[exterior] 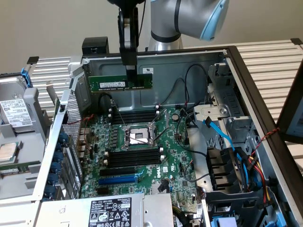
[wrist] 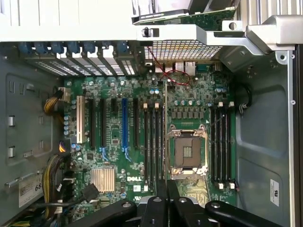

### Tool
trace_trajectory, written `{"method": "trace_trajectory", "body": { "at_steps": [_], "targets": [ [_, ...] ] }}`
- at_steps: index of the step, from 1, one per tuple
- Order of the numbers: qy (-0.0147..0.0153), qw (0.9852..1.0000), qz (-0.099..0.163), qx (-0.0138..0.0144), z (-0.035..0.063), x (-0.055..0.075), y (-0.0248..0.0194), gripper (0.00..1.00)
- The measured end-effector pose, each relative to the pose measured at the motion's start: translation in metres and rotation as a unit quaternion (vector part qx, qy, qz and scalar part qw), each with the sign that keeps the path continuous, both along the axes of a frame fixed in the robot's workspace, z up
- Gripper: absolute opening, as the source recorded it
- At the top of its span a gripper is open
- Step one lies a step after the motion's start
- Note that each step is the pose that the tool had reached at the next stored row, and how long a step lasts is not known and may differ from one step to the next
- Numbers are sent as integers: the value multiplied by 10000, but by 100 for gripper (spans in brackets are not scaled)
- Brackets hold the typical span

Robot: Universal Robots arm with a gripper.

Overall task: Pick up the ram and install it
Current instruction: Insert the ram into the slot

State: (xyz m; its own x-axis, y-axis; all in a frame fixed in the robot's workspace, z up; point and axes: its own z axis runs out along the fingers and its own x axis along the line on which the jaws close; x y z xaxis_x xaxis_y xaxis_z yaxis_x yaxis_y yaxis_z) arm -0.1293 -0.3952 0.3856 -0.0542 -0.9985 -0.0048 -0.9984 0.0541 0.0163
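The ram (exterior: 109, 83) is a long dark-green stick with a whitish label. It hangs level above the motherboard (exterior: 175, 156), near the case's back wall, with my gripper (exterior: 131, 78) shut on its upper edge. In the wrist view the ram (wrist: 165, 123) appears edge-on as a thin line running out from my gripper (wrist: 165, 187). It lies between the black memory slots (wrist: 154, 142) and the CPU socket (wrist: 187, 151). Empty black slots with white clips (exterior: 130, 156) lie on either side of the socket (exterior: 137, 137).
The open computer case (exterior: 246, 80) surrounds the board. A blue slot (exterior: 118, 179) lies near the front, and cables with a blue SATA lead (exterior: 222, 137) and drive cage sit at the exterior view's right. A hard drive (exterior: 14, 113) lies outside at the left.
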Motion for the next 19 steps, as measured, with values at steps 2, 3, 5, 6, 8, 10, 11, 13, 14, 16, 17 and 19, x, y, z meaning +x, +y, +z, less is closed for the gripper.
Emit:
{"method": "trace_trajectory", "body": {
  "at_steps": [2, 3, 5, 6, 8, 10, 11, 13, 14, 16, 17, 19],
  "targets": [
    [0, 10000, 0, 0, 0, 0, 0, 12],
    [0, 10000, 0, 0, 0, 0, 0, 12],
    [0, 10000, 0, 0, 0, 0, 0, 12],
    [0, 10000, 0, 0, 0, 0, 0, 12],
    [0, 10000, 0, 0, 0, 0, 0, 12],
    [0, 10000, 0, 0, -2, 0, 0, 12],
    [0, 10000, 0, 0, -7, 0, 0, 12],
    [0, 10000, 0, 1, -27, 0, 0, 12],
    [0, 10000, 0, 0, -44, 0, 0, 12],
    [-2, 10000, 0, 1, -81, 1, 0, 12],
    [-2, 10000, 0, 1, -100, 1, 0, 12],
    [-3, 10000, -1, 0, -134, 3, 0, 12]
  ]
}}
